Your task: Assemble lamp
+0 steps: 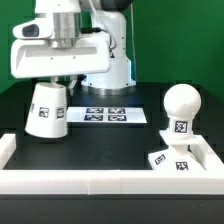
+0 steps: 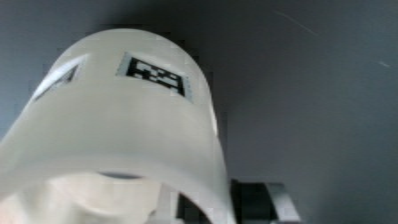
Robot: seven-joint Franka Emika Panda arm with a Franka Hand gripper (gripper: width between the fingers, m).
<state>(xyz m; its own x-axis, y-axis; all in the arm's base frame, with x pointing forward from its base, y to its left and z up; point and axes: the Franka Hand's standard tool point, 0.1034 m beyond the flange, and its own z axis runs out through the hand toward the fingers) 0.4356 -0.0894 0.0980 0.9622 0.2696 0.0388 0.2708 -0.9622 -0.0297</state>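
Note:
The white tapered shade (image 1: 47, 110) hangs tilted at the exterior view's left, with a tag on its side. My gripper (image 1: 52, 84) is shut on its narrow upper end. Whether its lower rim touches the black table I cannot tell. In the wrist view the shade (image 2: 134, 120) fills most of the picture, and my gripper (image 2: 178, 205) clamps its wall, with one dark finger (image 2: 267, 200) showing beside it. The round bulb (image 1: 182, 103) stands upright on its stem on the flat square base (image 1: 172, 161) at the exterior view's right, well apart from the shade.
The marker board (image 1: 108, 115) lies flat on the table between the shade and the bulb. A low white wall (image 1: 100, 183) borders the front and both sides. The robot's white base (image 1: 112, 70) stands behind.

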